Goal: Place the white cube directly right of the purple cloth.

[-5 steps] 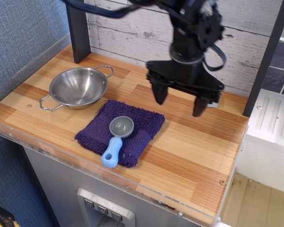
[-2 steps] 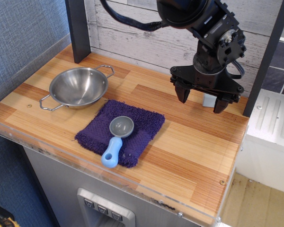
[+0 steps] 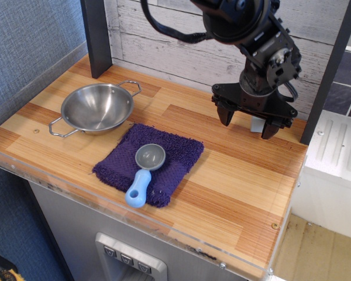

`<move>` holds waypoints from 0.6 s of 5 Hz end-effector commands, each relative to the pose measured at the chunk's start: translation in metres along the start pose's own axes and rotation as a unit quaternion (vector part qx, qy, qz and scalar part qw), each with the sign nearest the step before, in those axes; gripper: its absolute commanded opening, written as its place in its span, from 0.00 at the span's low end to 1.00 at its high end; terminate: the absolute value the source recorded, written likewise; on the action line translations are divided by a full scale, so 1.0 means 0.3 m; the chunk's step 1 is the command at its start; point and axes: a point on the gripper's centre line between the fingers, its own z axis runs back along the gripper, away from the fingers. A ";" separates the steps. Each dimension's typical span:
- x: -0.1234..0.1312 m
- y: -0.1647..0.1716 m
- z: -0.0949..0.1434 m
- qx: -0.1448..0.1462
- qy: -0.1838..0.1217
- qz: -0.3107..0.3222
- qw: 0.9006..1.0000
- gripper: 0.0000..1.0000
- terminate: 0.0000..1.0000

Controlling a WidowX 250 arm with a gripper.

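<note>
Since a second ago your arm has moved a little further right and down at the back right of the counter; nothing else on the counter has shifted. You are working on a wooden counter [image 3: 234, 175] with a clear strip along its front edge and a whitewashed plank wall behind it. Your black gripper [image 3: 250, 122] hangs at the back right, just in front of that wall, with its two fingers spread wide apart and the white cube showing between them. The steel bowl [image 3: 97, 108] sits at the back left, two wire handles out to its sides, well apart from your gripper. The purple cloth [image 3: 164, 161] lies near the front, just right of and in front of the bowl, with its nearest corner close to the bowl's rim. On the cloth rests a scoop [image 3: 145, 173], its grey bowl toward the back and its light blue handle pointing to the front edge. The white cube [image 3: 257, 124] is at the back right of the counter, well away from the cloth, showing only as a pale sliver just inside the finger on the right of the view; you cannot tell from this view whether that finger touches it.
</note>
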 end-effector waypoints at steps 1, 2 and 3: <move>0.074 -0.027 0.000 -0.004 -0.036 0.000 0.999 1.00 0.00; 0.064 -0.032 -0.009 0.000 -0.031 -0.002 1.000 1.00 0.00; 0.053 -0.037 -0.016 -0.003 -0.029 -0.009 1.000 1.00 0.00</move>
